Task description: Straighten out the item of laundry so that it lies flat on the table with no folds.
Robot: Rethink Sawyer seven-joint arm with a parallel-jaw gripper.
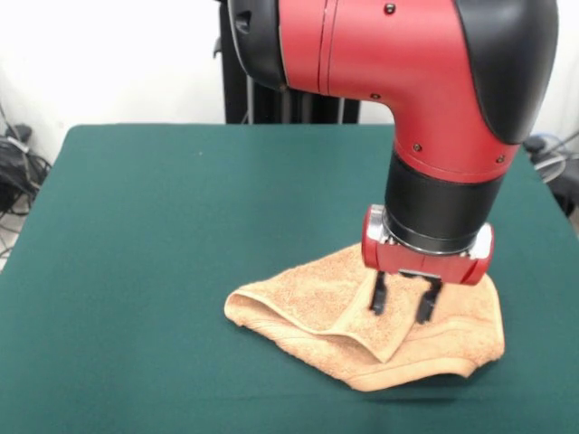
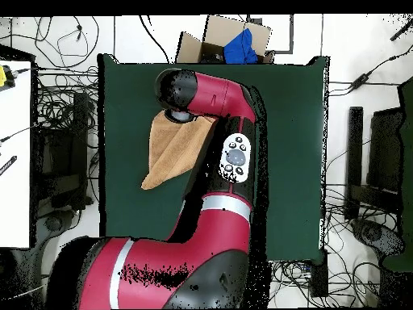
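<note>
Terry towel [image 1: 317,312] directly under the open claw [image 1: 404,306], bunched on the green table [image 1: 181,208] with a flap doubled over just below the fingertips [image 1: 379,303]; nothing gripped, flattening apparently hardly begun, every fold left.

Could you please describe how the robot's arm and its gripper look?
The arm is glossy red with black joint covers and small dark screws. Its wrist is a black cylinder ending in a red and silver collar. The gripper has two thin black fingers. Overhead, a grey button panel shows.

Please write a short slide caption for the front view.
Open gripper above the folded towel on the green table.
</note>
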